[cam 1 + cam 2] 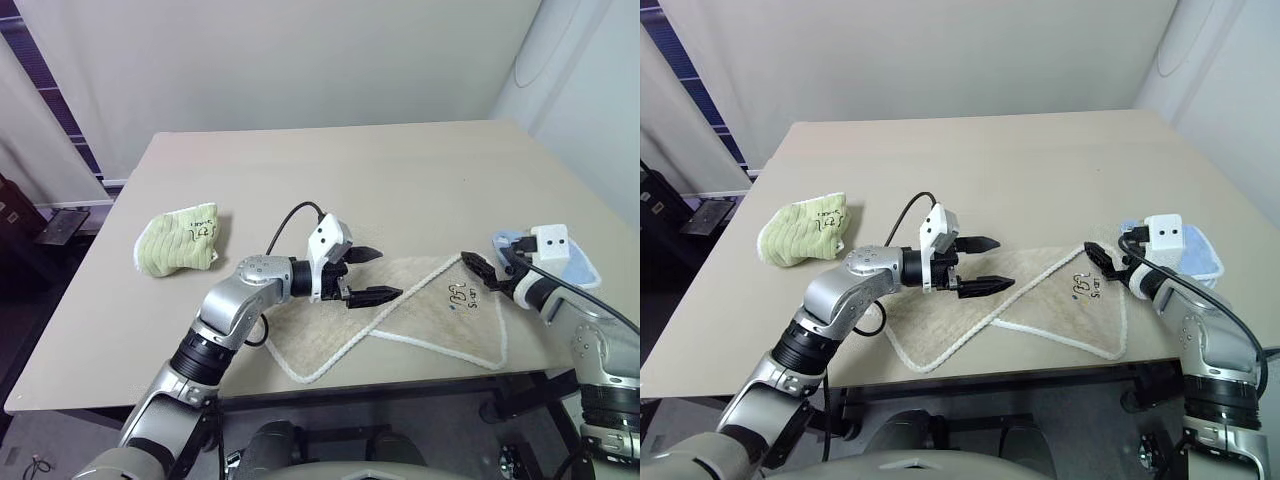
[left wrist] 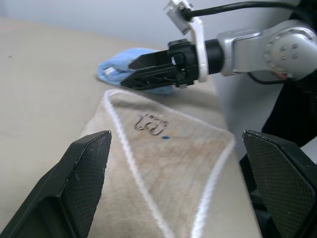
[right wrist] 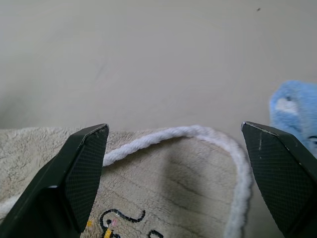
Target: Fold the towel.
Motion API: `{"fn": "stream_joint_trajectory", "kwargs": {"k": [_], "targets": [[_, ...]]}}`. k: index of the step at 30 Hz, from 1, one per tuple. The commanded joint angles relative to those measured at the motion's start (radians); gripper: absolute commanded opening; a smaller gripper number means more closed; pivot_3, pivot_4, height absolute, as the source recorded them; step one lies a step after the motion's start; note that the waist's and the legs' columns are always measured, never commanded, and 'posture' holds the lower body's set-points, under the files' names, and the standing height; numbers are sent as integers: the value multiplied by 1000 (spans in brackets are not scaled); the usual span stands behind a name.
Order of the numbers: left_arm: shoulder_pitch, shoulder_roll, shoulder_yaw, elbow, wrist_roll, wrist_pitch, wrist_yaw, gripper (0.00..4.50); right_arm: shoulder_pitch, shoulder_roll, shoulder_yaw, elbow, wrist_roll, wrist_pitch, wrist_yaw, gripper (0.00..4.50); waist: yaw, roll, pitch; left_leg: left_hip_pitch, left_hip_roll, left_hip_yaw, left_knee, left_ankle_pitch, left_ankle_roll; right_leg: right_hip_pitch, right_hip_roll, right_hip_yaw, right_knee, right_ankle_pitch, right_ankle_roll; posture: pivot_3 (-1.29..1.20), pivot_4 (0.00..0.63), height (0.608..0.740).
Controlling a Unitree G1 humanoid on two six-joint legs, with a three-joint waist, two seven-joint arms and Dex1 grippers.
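Left gripper: jaws spread wide, nothing between them, pointing level toward the robot's right, hovering over the towel's middle. Right gripper: jaws likewise spread and empty, angled slightly down, poised at the towel's far right corner by the dark logo; in its wrist view the white corded edge curves between the two fingers, not yet pinched

Towel lies on the surface near the front edge, already doubled once: cord lines meet in a T, so a diagonal flap sits on top. Blue cloth just beside the right gripper; green cloth well apart on the left

Step in hand, as judged: approach for a corner grasp, no cloth taken yet

Notes for doing it well:
- Right: drop onto the cord at the corner, one finger under the edge, take all layers, not only the top flap
- Keep clear of the blue cloth; a wide sweep could snag it
- Left: pick its own edge or pin the middle as the fold line before the right lifts
- Lift low, carry the corner across, lay it down edge to edge
- Terry is limp and grippy: expect drag and bunching; move slowly
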Motion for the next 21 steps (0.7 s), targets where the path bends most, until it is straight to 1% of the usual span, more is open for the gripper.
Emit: {"fn": "stream_joint_trajectory", "kwargs": {"k": [1, 3, 7, 12, 18, 21], "targets": [[-63, -100, -54, -1, 51, -3, 68, 4466, -40, -14, 20, 54, -43, -57, 22, 4500, 1, 0, 0, -2, 0, 0, 2, -1, 1, 0, 0, 0, 0, 1, 1, 0, 0, 721], [-78, -141, -58, 12, 69, 0, 96, 4466, -53, -23, 33, 112, -72, -85, 34, 4500, -1, 0, 0, -5, -1, 0, 6, -2, 3, -1, -1, -1, 0, 2, 4, 0, 0, 721], [-93, -170, -57, 28, 90, -2, 110, 4466, -82, -29, 47, 215, -106, -139, 68, 4500, -6, 4, -1, -8, -1, 0, 11, -3, 6, -1, 0, -1, 1, 4, 6, 0, 0, 721], [-81, -171, -43, 14, 82, 15, 109, 4466, -121, -41, 57, 372, -140, -196, 122, 4500, -5, 8, 0, -8, 0, -1, 16, -3, 6, -2, 0, -2, 6, 4, 6, 0, 0, 721], [-83, -151, -42, 17, 102, 24, 116, 4466, -193, -32, 71, 523, -166, -222, 154, 4500, -8, 8, 0, -8, 0, -1, 19, -4, 6, -1, 0, -2, 6, 4, 6, 0, 0, 721], [-85, -143, -43, 21, 107, 18, 112, 4466, -255, -31, 77, 618, -180, -231, 160, 4500, -12, 8, 0, -7, 0, -1, 19, -4, 6, -1, 0, -2, 6, 5, 6, 0, 0, 721]]}}
